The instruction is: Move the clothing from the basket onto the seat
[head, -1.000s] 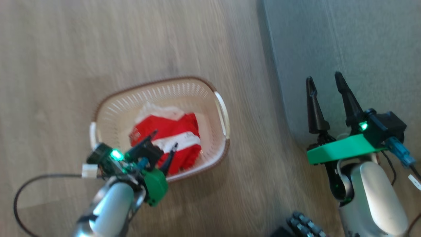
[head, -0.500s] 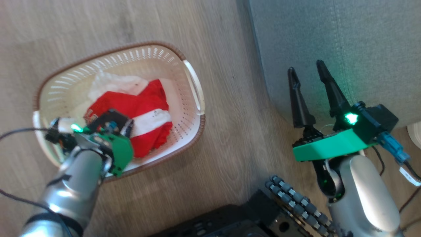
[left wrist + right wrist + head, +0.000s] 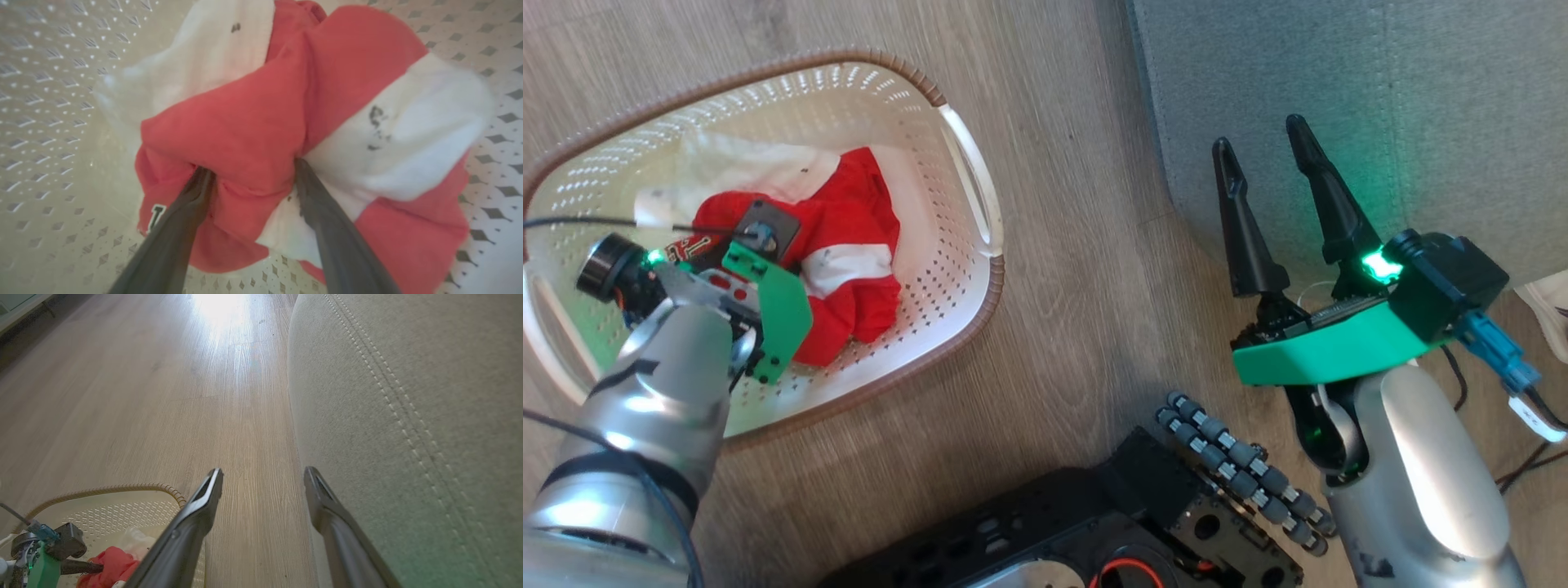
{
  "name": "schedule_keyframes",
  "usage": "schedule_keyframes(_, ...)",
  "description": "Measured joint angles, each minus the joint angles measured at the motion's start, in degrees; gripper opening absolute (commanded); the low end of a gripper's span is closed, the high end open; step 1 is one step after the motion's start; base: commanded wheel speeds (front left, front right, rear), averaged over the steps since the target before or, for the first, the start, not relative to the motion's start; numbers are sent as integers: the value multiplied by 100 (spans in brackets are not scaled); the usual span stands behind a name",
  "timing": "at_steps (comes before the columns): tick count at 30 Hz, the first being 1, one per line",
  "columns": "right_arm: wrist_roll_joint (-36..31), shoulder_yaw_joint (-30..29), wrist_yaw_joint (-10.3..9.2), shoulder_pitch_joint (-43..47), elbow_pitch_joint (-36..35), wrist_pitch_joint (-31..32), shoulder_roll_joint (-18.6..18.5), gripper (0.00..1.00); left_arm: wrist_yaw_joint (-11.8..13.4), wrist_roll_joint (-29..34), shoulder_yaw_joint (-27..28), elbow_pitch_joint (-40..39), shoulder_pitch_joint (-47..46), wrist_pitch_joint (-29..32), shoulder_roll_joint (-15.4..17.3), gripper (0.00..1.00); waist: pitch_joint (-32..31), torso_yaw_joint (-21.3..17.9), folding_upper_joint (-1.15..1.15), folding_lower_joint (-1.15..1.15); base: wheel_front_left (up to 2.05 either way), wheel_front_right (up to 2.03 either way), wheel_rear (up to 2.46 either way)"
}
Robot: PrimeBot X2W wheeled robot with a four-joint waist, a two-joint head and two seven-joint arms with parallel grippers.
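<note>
The red-and-white clothing (image 3: 849,212) lies bunched in the basket (image 3: 980,302) at ten o'clock on the wood floor (image 3: 1078,286). The left gripper (image 3: 252,167) is spread wide, its tips sunk into the folds, pinching nothing. The right gripper (image 3: 1258,133), wide and empty, hovers by the seat (image 3: 1380,82) at two o'clock. The robot's black base (image 3: 1094,523) sits at six.

Pale wood-grain plank floor (image 3: 122,396), bright glare (image 3: 220,306) of light at its far end
</note>
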Motion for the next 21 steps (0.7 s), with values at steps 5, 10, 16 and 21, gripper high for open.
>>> schedule_keyframes(5,7,52,0,-42,-33,0,1,100,-148,-15,-100,42,-121,583,-5,100,82,1,0,-1,0,0,0)
schedule_keyframes(10,16,81,0,-42,-33,0,1,100,-198,-18,-146,64,-165,604,-5,100,108,-15,0,-1,0,0,0)
schedule_keyframes(16,41,100,0,-43,-34,0,1,100,-204,-424,-30,96,-208,817,-23,0,100,-21,0,-1,0,0,0)
schedule_keyframes(21,62,113,0,-85,-26,0,1,100,-250,-539,-33,124,-196,815,-21,0,16,-41,0,-1,0,0,0)
